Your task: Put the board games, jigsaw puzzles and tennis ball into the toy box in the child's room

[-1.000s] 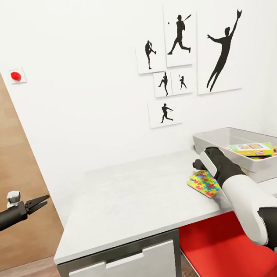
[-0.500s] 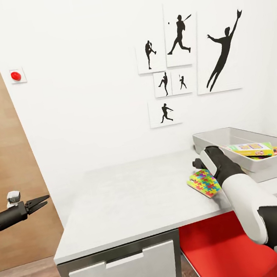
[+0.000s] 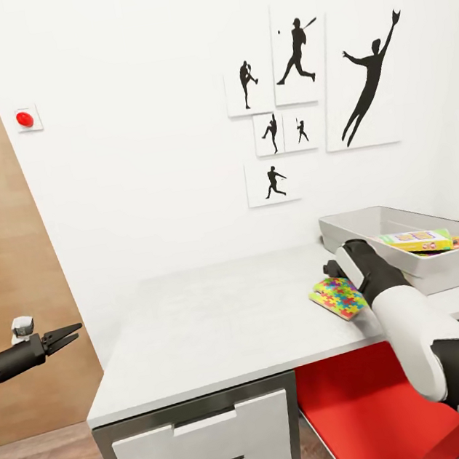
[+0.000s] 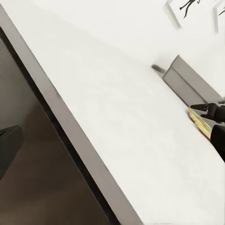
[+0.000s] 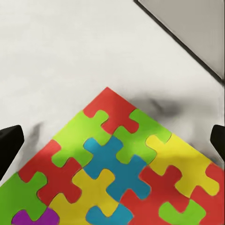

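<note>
Right wrist view looks straight down on a jigsaw puzzle (image 5: 117,173), a thin flat square of interlocking red, green, yellow and blue pieces lying on the white counter (image 5: 56,56), with the right pincer (image 5: 112,138) spread wide, a dark fingertip at either side of the puzzle and nothing between them. From the head view the puzzle (image 3: 335,298) sits just beside the grey toy box (image 3: 441,268), which already holds a yellow-topped board game (image 3: 416,238), though the arm hides the puzzle's far corner. White walls carry black baseball silhouettes (image 3: 369,80), and the left pincer (image 3: 63,335) hangs off the counter's end, spread wide and empty.
</note>
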You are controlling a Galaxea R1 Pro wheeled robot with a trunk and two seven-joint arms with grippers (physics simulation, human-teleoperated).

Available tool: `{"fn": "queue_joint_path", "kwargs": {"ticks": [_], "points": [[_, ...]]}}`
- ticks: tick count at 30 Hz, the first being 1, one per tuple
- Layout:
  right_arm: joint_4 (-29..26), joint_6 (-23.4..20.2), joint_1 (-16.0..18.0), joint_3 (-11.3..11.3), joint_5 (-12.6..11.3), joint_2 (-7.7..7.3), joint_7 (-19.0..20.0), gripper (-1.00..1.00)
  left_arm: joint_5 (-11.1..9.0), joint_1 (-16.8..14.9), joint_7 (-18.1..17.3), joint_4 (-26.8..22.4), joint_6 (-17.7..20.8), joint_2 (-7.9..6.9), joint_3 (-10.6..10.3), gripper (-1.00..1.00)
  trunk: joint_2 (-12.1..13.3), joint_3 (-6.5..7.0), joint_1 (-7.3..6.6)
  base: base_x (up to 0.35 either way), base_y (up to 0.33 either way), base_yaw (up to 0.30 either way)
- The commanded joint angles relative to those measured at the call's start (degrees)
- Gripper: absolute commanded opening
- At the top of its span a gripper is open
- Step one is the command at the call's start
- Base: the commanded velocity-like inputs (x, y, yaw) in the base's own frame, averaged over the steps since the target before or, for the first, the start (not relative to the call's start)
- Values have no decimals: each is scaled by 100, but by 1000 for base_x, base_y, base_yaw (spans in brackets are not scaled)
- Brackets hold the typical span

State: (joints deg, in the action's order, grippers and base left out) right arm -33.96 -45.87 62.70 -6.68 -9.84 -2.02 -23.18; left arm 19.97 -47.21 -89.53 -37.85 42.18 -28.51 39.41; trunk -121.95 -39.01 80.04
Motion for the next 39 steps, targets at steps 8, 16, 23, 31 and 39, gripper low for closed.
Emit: {"fn": "queue_joint_path", "kwargs": {"ticks": [8, 16, 23, 31, 39], "points": [[-6, -10, 5, 0, -62, -17, -46, 100, 60, -8, -47, -3, 59, 4, 23, 100, -3, -7, -1, 0, 0, 0], [-6, -10, 5, 0, -69, -18, -46, 100, 60, -8, -47, -3, 60, 4, 23, 100, -83, -43, 43, 0, 0, 0], [-6, -10, 5, 0, -71, -13, -46, 100, 60, -8, -47, -3, 61, 4, 23, 100, -164, -79, 87, 0, 0, 0], [-6, -10, 5, 0, -71, -9, -46, 100, 60, -8, -47, -3, 60, 4, 23, 100, -164, -79, 87, 0, 0, 0], [-6, -10, 5, 0, -71, -9, -46, 100, 60, -8, -47, -3, 62, 4, 23, 100, -164, -79, 87, -46, 38, 0]]}}
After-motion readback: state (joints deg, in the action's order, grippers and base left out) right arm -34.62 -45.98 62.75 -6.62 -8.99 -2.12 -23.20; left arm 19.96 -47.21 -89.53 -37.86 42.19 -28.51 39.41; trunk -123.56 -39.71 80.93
